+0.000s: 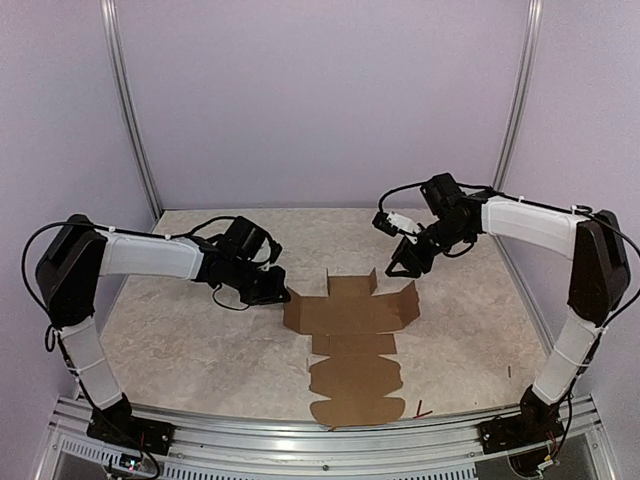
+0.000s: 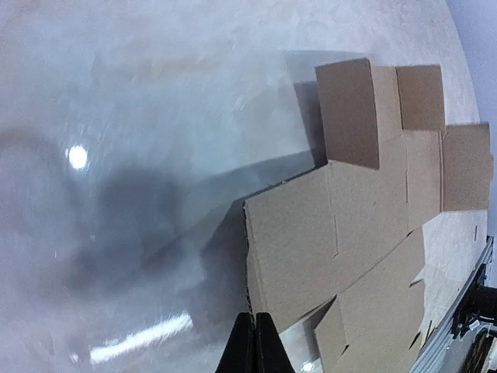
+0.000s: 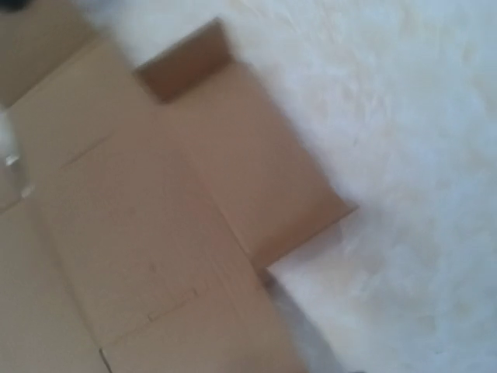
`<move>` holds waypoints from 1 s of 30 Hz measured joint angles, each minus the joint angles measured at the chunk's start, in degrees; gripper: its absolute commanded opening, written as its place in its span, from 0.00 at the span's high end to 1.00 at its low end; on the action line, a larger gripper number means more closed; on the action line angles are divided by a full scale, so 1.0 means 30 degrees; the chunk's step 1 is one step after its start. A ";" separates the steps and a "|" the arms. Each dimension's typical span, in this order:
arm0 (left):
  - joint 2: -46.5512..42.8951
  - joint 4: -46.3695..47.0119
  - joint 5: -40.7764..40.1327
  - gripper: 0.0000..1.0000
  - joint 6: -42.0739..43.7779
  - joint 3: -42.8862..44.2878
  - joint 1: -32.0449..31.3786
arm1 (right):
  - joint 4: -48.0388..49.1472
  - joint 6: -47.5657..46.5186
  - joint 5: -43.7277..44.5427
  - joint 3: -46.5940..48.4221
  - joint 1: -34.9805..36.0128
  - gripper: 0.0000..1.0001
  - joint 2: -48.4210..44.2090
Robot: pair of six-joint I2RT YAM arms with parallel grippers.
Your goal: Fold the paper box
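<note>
Left jaws: shut, tips at the 9 o'clock edge of the paper box (image 1: 345,315).
Right jaws: opening can't be told, raised near its 2 o'clock corner.

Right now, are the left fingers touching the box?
Touching. Left wrist view: the shut left fingers pinch the box at its near corner.

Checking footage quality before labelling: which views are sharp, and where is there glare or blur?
Top external: evenly lit and sharp, paper box crisp. Left wrist: hazy, bright glare spots on the table, straight edges bowed by the lens. Right wrist: soft and blurred throughout, cardboard creases barely readable.
</note>
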 measured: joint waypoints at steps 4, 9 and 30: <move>0.2499 -0.1661 -0.0109 1.00 0.4794 0.5377 0.0219 | -0.0831 -0.2033 -0.0255 0.0000 0.0284 0.49 -0.1195; 0.5901 -0.4852 0.0780 0.97 1.1227 1.1948 0.0437 | -0.2157 -0.3993 -0.1107 -0.0058 0.0780 0.52 -0.1319; 1.0469 -1.2692 0.1479 0.51 1.9657 1.8455 0.0896 | 0.0889 -0.7293 0.2331 -0.1217 0.5326 0.72 0.1727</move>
